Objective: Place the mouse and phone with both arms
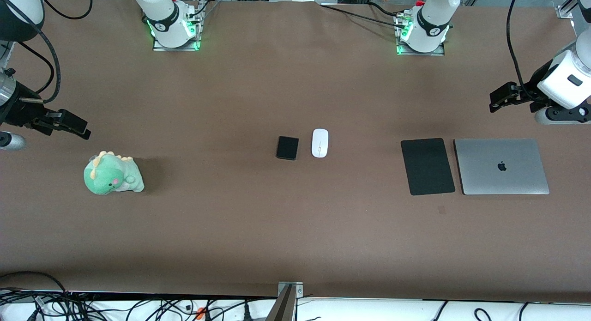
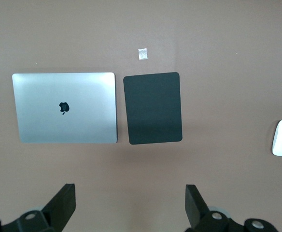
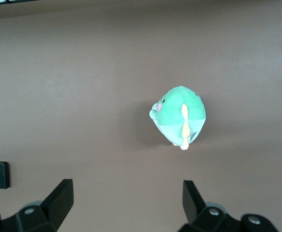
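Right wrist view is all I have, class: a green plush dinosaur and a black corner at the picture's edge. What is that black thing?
Observer: It is the small black rectangular phone, lying flat at mid-table.
Operator: Where is the mouse?
Observer: The small white oval mouse lies beside the phone, toward the left arm's end, not touching it.
Operator: And the left tool?
Observer: The left tool hangs open at its arm's end of the table, near a flat black mouse pad.
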`<state>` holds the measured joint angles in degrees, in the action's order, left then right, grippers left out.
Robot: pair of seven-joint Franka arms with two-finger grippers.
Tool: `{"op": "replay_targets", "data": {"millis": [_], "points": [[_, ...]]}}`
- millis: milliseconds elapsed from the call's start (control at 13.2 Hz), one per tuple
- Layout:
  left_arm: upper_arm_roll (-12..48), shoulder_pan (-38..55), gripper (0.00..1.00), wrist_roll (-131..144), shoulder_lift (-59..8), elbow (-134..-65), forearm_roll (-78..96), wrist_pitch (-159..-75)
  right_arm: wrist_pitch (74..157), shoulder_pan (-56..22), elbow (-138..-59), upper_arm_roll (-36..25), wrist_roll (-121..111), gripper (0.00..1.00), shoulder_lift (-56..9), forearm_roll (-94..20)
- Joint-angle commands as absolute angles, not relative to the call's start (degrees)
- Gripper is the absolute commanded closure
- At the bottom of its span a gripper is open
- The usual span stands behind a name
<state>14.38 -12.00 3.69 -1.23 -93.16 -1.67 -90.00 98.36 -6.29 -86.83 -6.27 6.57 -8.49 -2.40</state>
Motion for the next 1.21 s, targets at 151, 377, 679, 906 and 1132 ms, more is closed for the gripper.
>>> {"op": "replay_targets", "data": {"millis": [151, 377, 679, 906, 1132], "points": [[14.41, -12.57, 0.00, 2.63, -0.35, -93.43, -0.44, -89.82, 97.03, -6.15, -85.87, -6.06, 6.15, 0.00, -8.17, -2.29], [14.94, -12.48, 0.00, 3.25, -0.53, -93.43, -0.44, -90.00, 97.03, -6.15, -85.87, -6.06, 6.15, 0.00, -8.17, -2.29], [15.03, -11.87, 0.00, 3.43, -0.97, -93.52, -0.35, -90.17, 96.86, -6.15, -85.87, -6.06, 6.24, 0.00, -8.17, -2.29], [16.25, -11.69, 0.00, 3.60, -1.76, -93.43, 0.00, -90.35, 96.86, -6.15, -85.96, -6.06, 6.24, 0.00, -8.17, -2.29], [17.83, -11.25, 0.00, 7.11, -2.63, -93.43, 0.09, -90.70, 96.86, -6.15, -85.96, -6.06, 6.24, 0.00, -8.17, -2.29]]}}
